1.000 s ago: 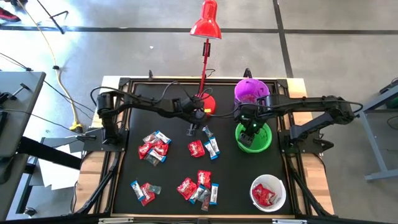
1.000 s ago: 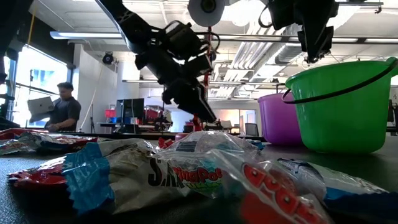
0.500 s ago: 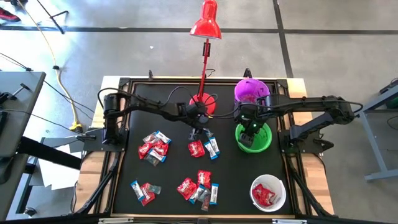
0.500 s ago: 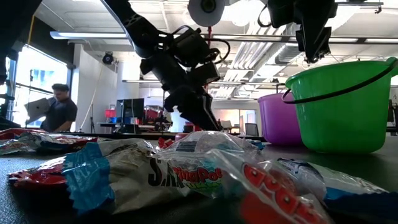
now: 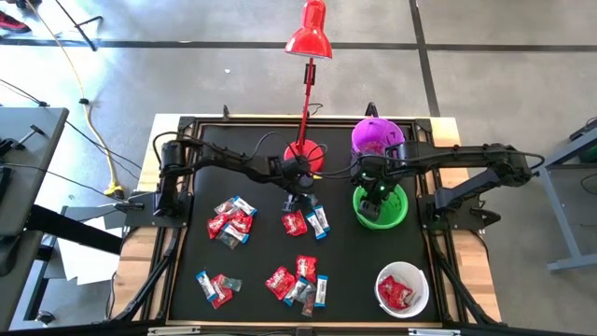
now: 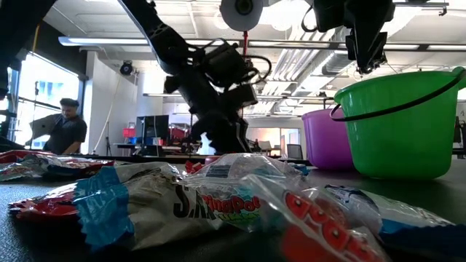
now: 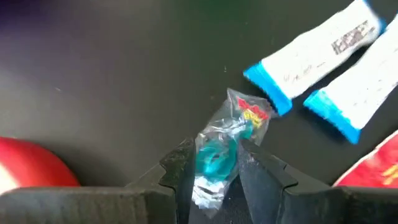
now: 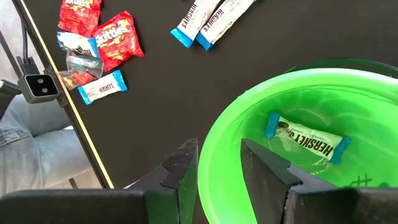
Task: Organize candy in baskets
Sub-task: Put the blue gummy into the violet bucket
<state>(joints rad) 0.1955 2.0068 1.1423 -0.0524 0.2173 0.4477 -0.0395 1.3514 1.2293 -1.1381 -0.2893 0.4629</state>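
Observation:
Wrapped candy lies in loose groups on the black table (image 5: 196, 140): red, blue-and-white and silvery pieces (image 5: 231, 220), (image 5: 300, 280), (image 5: 214, 286). My left gripper (image 5: 304, 199) is down at the table just near of the lamp base, open over a clear-wrapped teal candy (image 7: 217, 158). My right gripper (image 5: 378, 191) hovers open over the green basket (image 5: 380, 207), its fingers (image 8: 186, 168) empty. One blue-and-white bar (image 8: 305, 142) lies on the green basket's floor. The purple basket (image 5: 377, 137) stands behind it. The white basket (image 5: 402, 288) at the near right holds red candy. My left gripper has the clear-wrapped teal candy between its two open fingers (image 7: 183, 171), at the round teal middle (image 7: 216, 160) of the piece. It comes from above, pointing down. The candy still lies on the table.
The red desk lamp's round base (image 5: 306, 157) stands right behind my left gripper, its stem and shade (image 5: 311, 33) reaching away. Two blue-and-white bars (image 7: 336, 68) and a red pack (image 5: 295, 222) lie close to the teal candy. A person (image 6: 64, 127) is in the room beyond.
My left gripper has moved toward the table's right and near edge and dropped down to the table, tipping more upright, onto the candy by the lamp base.

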